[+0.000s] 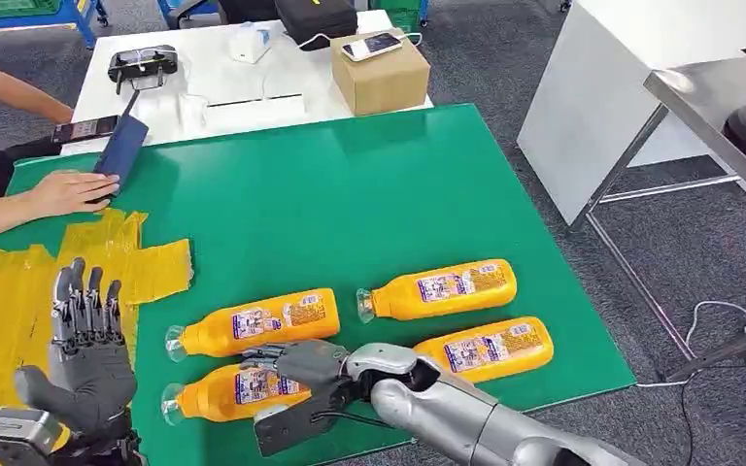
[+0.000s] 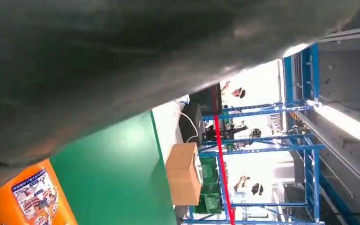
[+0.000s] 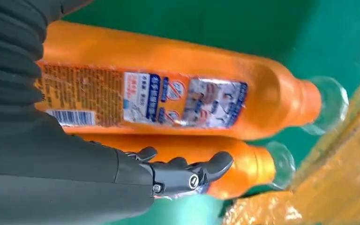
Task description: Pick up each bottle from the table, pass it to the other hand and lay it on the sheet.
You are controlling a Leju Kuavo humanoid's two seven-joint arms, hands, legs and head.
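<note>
Left hand [image 1: 83,354] hovers over the yellow sheet [image 1: 19,291], fingers [image 1: 83,291] spread, holding nothing. Right hand [image 1: 296,374] moves open above the nearest orange bottle [image 1: 228,388]; three more bottles [image 1: 442,289] lie on the green surface [image 1: 350,194].

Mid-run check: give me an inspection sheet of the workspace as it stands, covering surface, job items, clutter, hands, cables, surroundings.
Surface: green table; crinkled yellow sheet at its left side, no bottle on it.
Job's things: four orange bottles lying flat on the green: near-left bottle, one behind it, two to the right.
Clutter: cardboard box with a phone on it; a person's hand by a blue case.
Hands: right hand hovers open over the near-left bottle; left hand raised over the sheet, fingers apart.
Cables: white cable on the floor, right.
Surroundings: white table behind.
</note>
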